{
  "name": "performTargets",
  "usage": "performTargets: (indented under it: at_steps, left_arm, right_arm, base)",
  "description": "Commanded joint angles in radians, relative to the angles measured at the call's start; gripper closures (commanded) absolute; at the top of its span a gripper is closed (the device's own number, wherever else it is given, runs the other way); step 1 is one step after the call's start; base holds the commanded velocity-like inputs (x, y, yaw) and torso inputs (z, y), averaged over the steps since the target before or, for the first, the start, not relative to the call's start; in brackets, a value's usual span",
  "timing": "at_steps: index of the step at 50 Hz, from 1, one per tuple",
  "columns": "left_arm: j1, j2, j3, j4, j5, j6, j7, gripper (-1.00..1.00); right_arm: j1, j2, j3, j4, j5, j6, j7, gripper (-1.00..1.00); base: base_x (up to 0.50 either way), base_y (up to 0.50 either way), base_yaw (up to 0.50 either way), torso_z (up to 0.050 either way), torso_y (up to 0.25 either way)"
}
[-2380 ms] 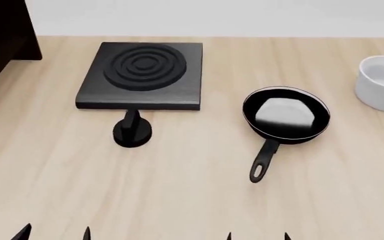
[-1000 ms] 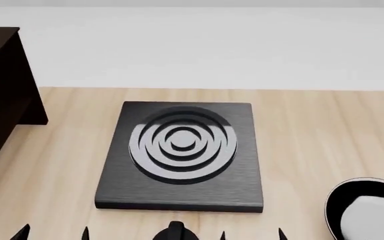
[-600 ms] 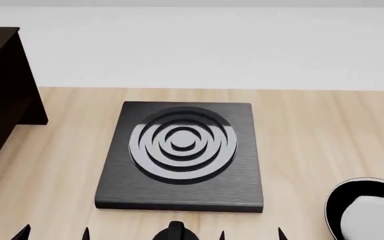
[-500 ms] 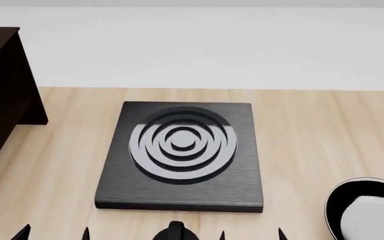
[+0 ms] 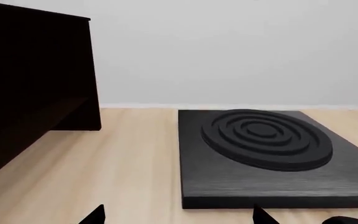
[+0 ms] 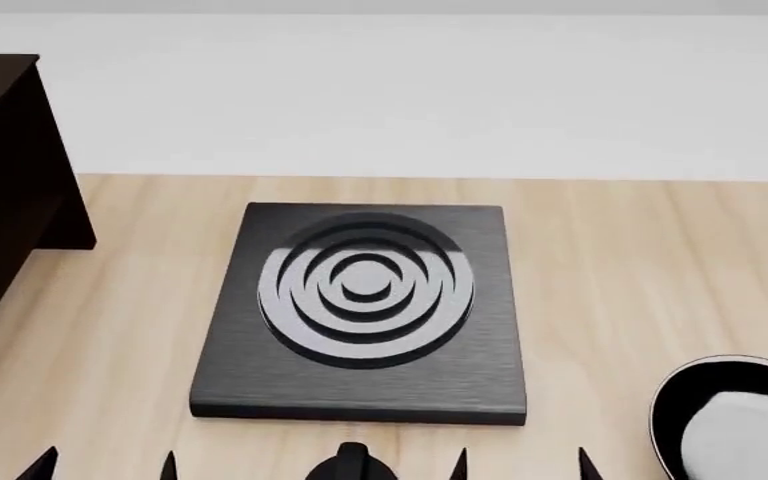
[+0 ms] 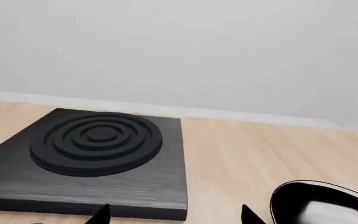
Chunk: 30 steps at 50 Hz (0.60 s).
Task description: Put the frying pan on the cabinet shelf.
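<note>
At the far left of the head view stands the dark cabinet shelf, resting on the tabletop. Next, the left gripper shows only 2 spread fingers, holding nothing. The square burner plate lies in the middle. The right gripper is likewise parted and empty. The frying pan sits just right of it, untouched, partly cut off.
</note>
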<state>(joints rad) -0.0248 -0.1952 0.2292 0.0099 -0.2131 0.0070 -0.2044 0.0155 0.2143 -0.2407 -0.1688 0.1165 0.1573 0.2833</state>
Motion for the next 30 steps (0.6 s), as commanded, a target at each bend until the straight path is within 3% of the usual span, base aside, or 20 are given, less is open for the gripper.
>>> performTargets:
  at_steps: [1, 11, 20, 30]
  left_arm:
    - [0.008, -0.013, -0.015, 0.159, -0.067, -0.162, -0.046, -1.00]
    - [-0.044, -0.076, 0.048, 0.453, -0.083, -0.480, -0.104, -1.00]
    - [-0.205, -0.070, -0.062, 0.667, -0.300, -0.932, -0.213, -1.00]
    - [-0.356, -0.038, -0.164, 0.719, -0.423, -1.140, -0.273, -1.00]
  right_arm:
    - [-0.015, 0.033, 0.061, -0.211, 0.079, 0.217, 0.033, -1.00]
    - [0.015, 0.085, 0.144, -0.446, 0.170, 0.563, 0.093, -1.00]
    - [0.104, 0.114, 0.264, -0.643, 0.294, 0.965, 0.146, -1.00]
    - [0.156, 0.145, 0.427, -0.683, 0.411, 1.179, 0.100, -1.00]
  base:
    - [0.00, 0.00, 0.00, 0.000, 0.000]
    - [0.00, 0.00, 0.00, 0.000, 0.000]
    - [0.00, 0.00, 0.00, 0.000, 0.000]
    - [0.00, 0.00, 0.00, 0.000, 0.000]
